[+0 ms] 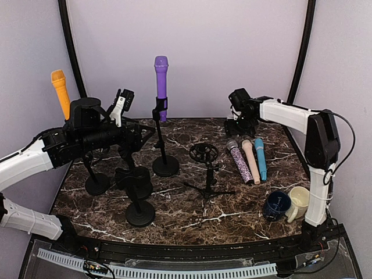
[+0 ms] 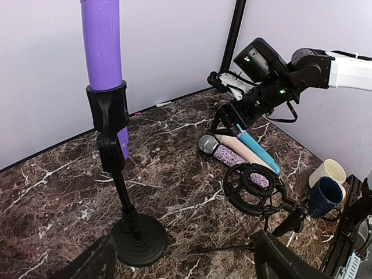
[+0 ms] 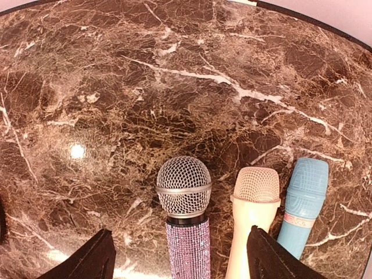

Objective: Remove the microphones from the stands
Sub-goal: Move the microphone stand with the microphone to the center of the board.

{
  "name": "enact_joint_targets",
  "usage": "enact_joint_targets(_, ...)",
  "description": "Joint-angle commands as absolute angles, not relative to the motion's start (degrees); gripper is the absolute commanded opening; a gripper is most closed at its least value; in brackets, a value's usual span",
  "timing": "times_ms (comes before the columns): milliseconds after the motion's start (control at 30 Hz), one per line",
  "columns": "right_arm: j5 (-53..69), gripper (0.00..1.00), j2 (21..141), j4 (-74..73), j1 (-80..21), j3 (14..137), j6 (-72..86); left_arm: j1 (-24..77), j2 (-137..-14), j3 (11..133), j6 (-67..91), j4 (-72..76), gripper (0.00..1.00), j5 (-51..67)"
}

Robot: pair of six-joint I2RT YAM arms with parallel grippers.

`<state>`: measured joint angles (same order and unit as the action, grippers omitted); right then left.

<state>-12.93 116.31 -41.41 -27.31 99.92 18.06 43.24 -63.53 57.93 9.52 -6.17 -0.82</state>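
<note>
The purple mic (image 2: 102, 40) is sitting upright in its stand (image 2: 138, 238), not yet removed. The left claw (image 2: 186, 258) is hanging open near it, holding nothing. The right claw (image 3: 180, 256) is hovering open over three mics (image 3: 185, 192) lying on the bench (image 3: 116, 87). Grasping and lifting are remaining.

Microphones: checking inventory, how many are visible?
5: purple in the centre stand, orange far left, glitter, cream and blue lying at right. The left arm may hide more.
</note>
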Motion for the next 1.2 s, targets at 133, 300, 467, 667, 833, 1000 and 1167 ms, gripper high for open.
enact_joint_targets(133,-8.6,0.81,107.19,-34.98,-27.16,91.03,19.03,36.72,-64.8,61.88,12.4,-5.18,0.85,8.7)
enact_joint_targets(300,-7.2,0.81,103.75,-33.17,-27.16,87.77,19.98,33.47,-69.51,66.35,12.59,-5.61,0.85,14.39)
enact_joint_targets(467,-6.6,0.81,100.56,-32.7,-27.16,85.73,20.17,30.91,-75.19,70.44,11.81,-7.7,0.85,17.78)
enact_joint_targets(667,-5.64,0.81,96.51,-32.09,-27.16,83.03,20.14,29.36,-80.21,73.92,10.82,-8.39,0.85,19.43)
enact_joint_targets(833,-5.42,0.81,93.47,-31.44,-27.16,81.01,20.37,29.11,-83.96,77.11,8.96,-11.02,0.85,18.04)
enact_joint_targets(1000,-5.23,0.8,91.05,-30.76,-27.16,79.37,20.82,29.07,-86.55,79.21,7.25,-11.77,0.81,18.01)
enact_joint_targets(1167,-5.22,0.8,89.71,-30.08,-27.16,77.95,21.22,29.09,-88.3,81.03,4.51,-13.21,0.64,17.85)
